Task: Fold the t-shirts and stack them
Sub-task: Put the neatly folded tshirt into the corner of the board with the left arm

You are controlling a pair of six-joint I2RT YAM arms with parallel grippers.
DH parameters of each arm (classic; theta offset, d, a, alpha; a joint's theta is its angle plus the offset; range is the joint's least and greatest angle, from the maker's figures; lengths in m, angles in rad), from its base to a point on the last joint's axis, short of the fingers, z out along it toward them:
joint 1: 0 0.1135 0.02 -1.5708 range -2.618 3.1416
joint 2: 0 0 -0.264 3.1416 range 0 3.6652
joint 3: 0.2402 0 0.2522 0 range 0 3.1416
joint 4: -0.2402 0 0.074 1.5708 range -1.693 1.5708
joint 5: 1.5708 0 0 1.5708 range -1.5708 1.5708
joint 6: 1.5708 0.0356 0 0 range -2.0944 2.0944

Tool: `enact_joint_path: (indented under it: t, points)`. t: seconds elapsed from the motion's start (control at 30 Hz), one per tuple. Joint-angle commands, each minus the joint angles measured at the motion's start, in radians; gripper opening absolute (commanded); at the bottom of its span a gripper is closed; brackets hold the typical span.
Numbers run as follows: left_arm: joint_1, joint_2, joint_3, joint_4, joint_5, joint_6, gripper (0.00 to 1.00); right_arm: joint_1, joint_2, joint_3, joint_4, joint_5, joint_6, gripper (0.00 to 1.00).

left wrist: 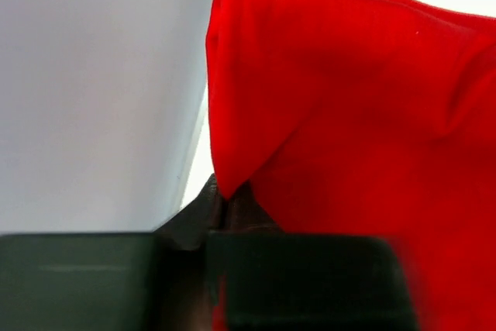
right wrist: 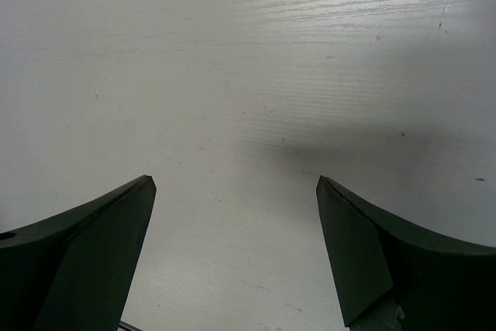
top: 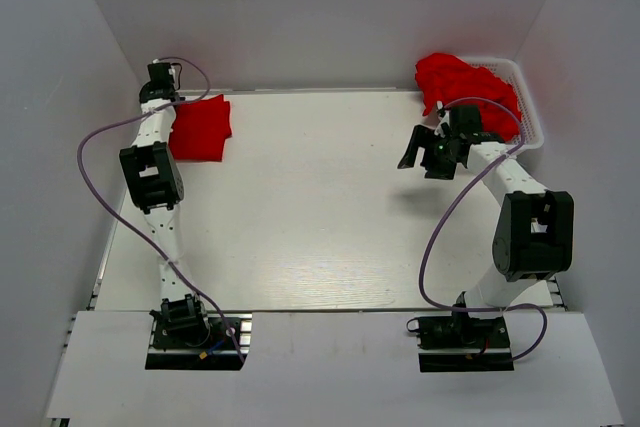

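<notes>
Logged from the near edge outward, every place taken from the basket at the far right corner of the table.

Saw no t-shirt laid flat for folding anywhere in front of the basket.

Found the right gripper hanging over white tabletop just in front of the basket and slightly to its left. Jaws spread wide, gripping nothing. Checked in the right wrist view: only table surface between the two fingers.

Found the left gripper well apart from the basket, across at the far left corner. Jaws drawn together on a corner of the folded t-shirt — red fabric runs down into the closed gap in the left wrist view, so judged clamped on it rather than merely touching.

Noted that t-shirt as a compact red rectangle lying flat, about level with the basket on the opposite side, close to the left wall. Could not tell whether one garment or several layers.

Farthest back, inside the basket and spilling over its left rim: a crumpled heap of red t-shirts, none folded. Could not count them.

Judged progress as early — at least one shirt folded and set down as the start of the stack, the whole heap left to fold. Expect a release on the left and a reach into the basket on the right as the next need.
</notes>
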Motion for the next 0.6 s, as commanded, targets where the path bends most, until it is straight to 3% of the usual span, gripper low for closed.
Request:
enact_joint_path:
  t: [0.0, 0.07, 0.1, 0.37, 0.43, 0.47, 0.57]
  points:
    - [-0.002, -0.011, 0.077, 0.066, -0.030, 0.023, 0.20, 0.000, 0.011, 0.031, 0.000, -0.022, 0.000, 0.90]
    - [-0.002, -0.011, 0.077, 0.066, -0.031, 0.023, 0.62, 0.003, 0.013, 0.028, 0.015, -0.036, -0.002, 0.90]
    - [-0.002, -0.011, 0.077, 0.055, -0.031, 0.014, 0.99, 0.000, 0.014, 0.031, 0.013, -0.036, 0.001, 0.90]
    - [-0.024, -0.161, 0.068, -0.066, 0.103, -0.083, 1.00, 0.002, -0.024, 0.029, 0.033, -0.050, -0.008, 0.90]
    - [-0.035, -0.241, 0.057, -0.136, 0.210, -0.135, 1.00, 0.005, -0.050, 0.020, 0.036, -0.051, -0.017, 0.90]
    - [-0.044, -0.272, 0.036, -0.160, 0.336, -0.158, 1.00, 0.005, -0.061, 0.014, 0.050, -0.048, -0.023, 0.90]
    - [-0.093, -0.410, -0.067, -0.226, 0.480, -0.261, 1.00, 0.002, -0.128, -0.032, 0.055, -0.027, -0.030, 0.90]
